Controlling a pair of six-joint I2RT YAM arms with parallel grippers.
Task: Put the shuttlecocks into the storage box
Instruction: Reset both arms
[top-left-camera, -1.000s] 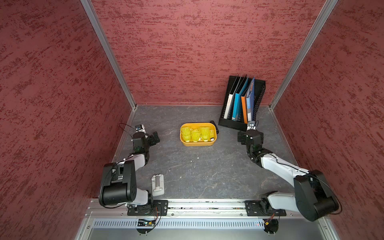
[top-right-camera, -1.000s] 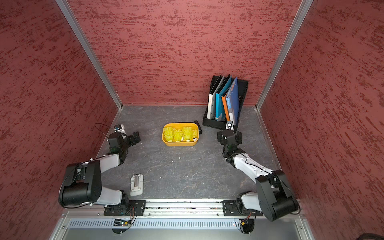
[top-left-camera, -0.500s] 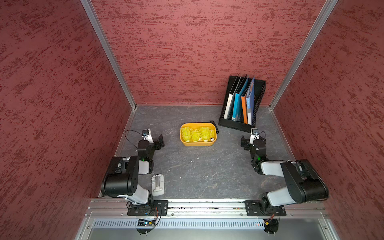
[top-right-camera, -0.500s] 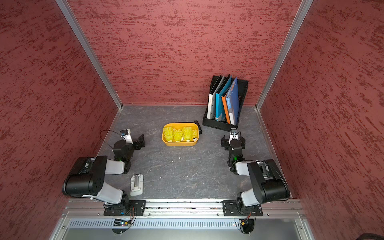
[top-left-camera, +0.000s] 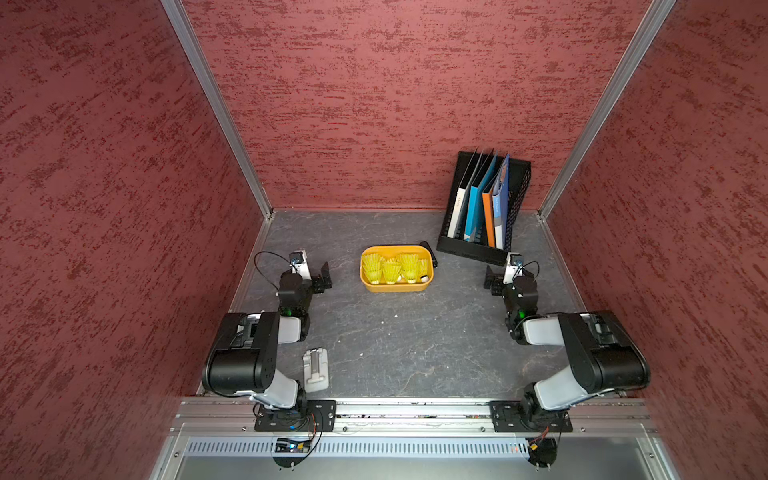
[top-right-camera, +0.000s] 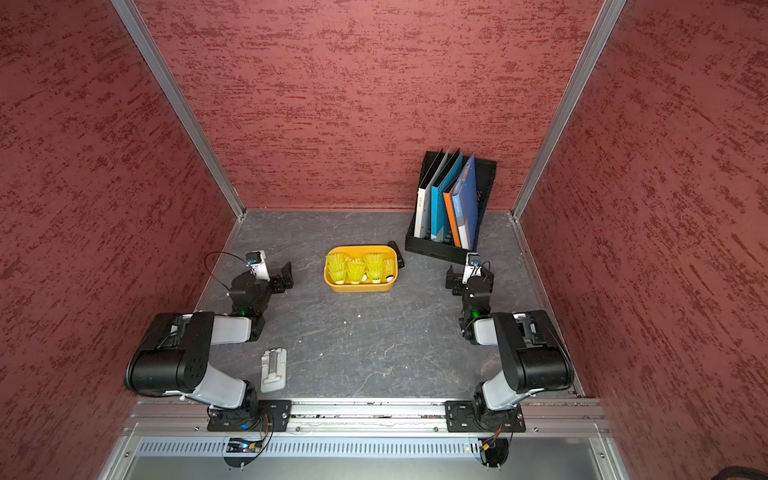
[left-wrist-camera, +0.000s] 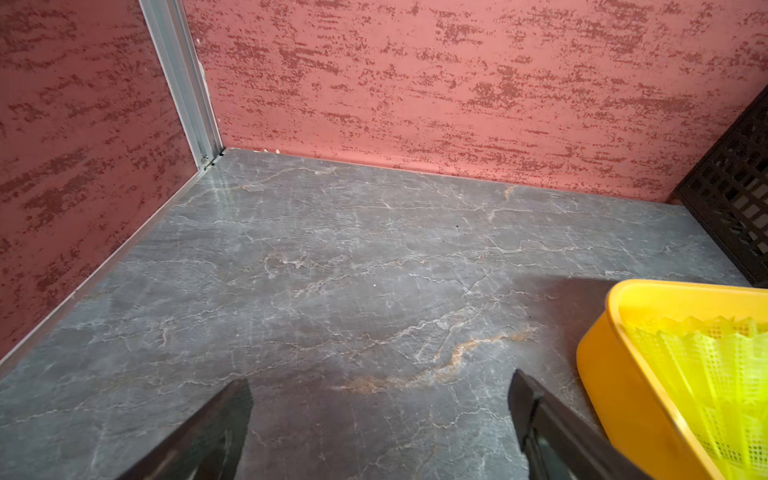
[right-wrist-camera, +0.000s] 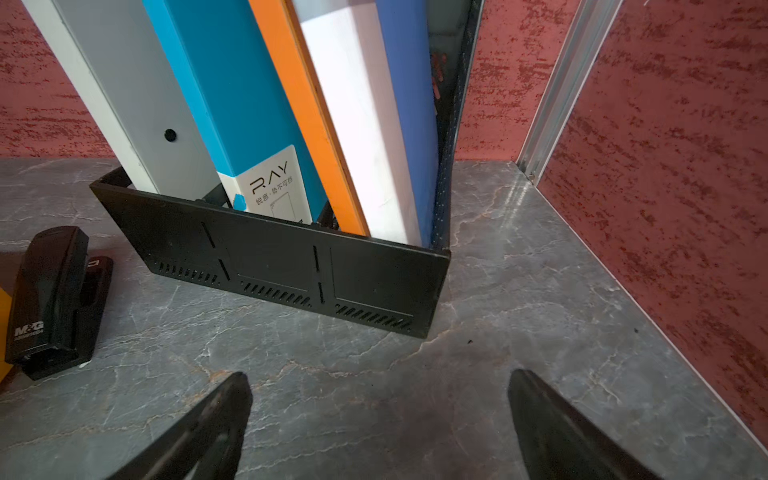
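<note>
The shuttlecocks (top-left-camera: 390, 268) stand bunched, skirts up, inside the storage box (top-left-camera: 397, 288), which sits around the middle of the table (top-left-camera: 395, 340), and every one in sight is in there. They look featherweight, with springy mesh skirts that would crumple under a hard squeeze. A light pinch across the skirt or at the white tip seems safest. The left gripper (top-left-camera: 324, 277) hangs to one side of the box and the right gripper (top-left-camera: 490, 281) to the other, both well apart from it, jaws spread wide and empty.
</note>
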